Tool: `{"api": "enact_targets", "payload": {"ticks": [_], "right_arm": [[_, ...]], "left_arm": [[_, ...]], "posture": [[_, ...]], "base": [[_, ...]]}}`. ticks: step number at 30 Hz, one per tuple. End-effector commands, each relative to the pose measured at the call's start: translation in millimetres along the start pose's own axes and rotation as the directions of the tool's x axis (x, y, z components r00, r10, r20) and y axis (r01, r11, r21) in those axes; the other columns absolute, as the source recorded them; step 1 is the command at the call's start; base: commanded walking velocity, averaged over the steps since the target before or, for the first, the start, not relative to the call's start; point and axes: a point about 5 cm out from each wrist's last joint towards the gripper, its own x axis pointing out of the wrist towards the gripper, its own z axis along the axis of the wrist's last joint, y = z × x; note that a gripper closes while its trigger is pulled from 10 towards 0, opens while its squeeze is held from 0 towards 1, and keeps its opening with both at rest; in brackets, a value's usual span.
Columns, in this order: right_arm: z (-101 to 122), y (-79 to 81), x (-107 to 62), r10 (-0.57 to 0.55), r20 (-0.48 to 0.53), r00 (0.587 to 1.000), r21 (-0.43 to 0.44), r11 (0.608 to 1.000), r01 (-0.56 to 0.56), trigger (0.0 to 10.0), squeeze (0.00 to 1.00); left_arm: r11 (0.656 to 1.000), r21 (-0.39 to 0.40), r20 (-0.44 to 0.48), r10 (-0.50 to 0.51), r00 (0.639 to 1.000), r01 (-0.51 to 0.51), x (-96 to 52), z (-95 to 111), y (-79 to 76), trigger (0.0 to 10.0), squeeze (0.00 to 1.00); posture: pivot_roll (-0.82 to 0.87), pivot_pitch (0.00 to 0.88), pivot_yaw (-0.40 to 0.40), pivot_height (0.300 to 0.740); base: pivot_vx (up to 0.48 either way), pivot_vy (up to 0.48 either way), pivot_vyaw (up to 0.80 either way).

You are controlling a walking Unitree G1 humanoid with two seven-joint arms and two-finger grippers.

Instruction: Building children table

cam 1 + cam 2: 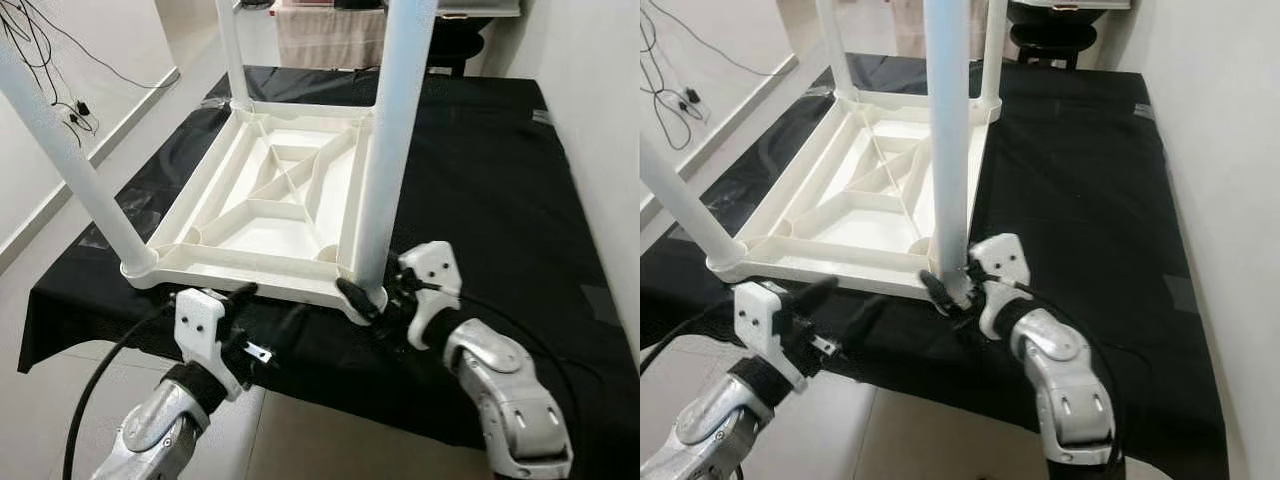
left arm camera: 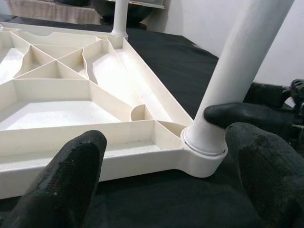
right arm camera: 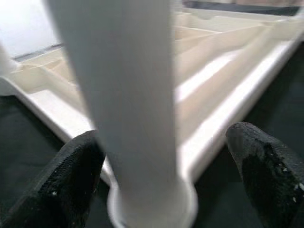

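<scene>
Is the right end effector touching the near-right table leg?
Touching. Left wrist view shows one black finger of the right end effector pressed against the leg above its socket.

Table legs (image 1: 395, 140) run off the top edge — length perhaps unknowable.

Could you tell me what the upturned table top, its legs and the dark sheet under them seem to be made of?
Table top: probably moulded plastic, cream-white with a slight sheen; the underside shows cast ribs and rounded corner sockets.
Legs: likely the same plastic, smooth pale tubes with soft highlights; whether hollow cannot be told.
Black sheet: looks like thin plastic film, since it is glossy and wrinkled at its far left edge, though cloth cannot be ruled out.
</scene>
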Motion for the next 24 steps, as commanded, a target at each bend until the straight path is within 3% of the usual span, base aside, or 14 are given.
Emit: {"api": "enact_targets", "payload": {"ticks": [1,2,5,10,24], "right_arm": [[-7.8,-11.1,-9.9,-0.073,-0.024,0.997,0.001,0.997,0.073,10.0,0.00],[-11.5,-17.1,-19.0,-0.112,-0.036,0.993,0.008,0.994,0.113,10.0,0.00],[-16.7,-15.5,-33.7,-0.105,-0.049,0.993,0.035,0.994,0.107,10.0,0.00],[-21.6,-4.9,-41.9,-0.057,-0.066,0.996,0.045,0.997,0.060,10.0,0.00],[-17.0,-18.6,-28.2,-0.159,-0.074,0.984,-0.013,0.987,0.159,10.0,0.00]], "left_arm": [[0.997,0.042,-0.026,0.063,0.998,-0.062,-3.4,-1.5,9.4,10.0,0.00],[0.993,0.075,-0.037,0.095,0.995,-0.092,-3.3,-1.4,13.0,10.0,0.00],[0.983,0.130,-0.050,0.136,0.989,-0.129,-2.4,-1.6,17.1,10.0,0.00],[0.976,0.146,-0.059,0.173,0.983,-0.162,-2.4,-2.5,19.4,10.0,0.00],[0.946,0.219,-0.054,0.255,0.965,-0.238,0.8,4.0,27.3,10.0,0.00]], "posture": [[-0.03,0.131,0.040,0.740],[-0.03,0.131,0.042,0.740],[-0.03,0.135,0.045,0.740],[-0.04,0.140,0.047,0.740],[-0.02,0.145,0.042,0.740]], "base": [[0.000,0.000,0.00],[0.000,0.000,0.00],[0.000,0.000,0.00],[0.000,0.000,0.00],[0.000,0.462,0.00]]}}
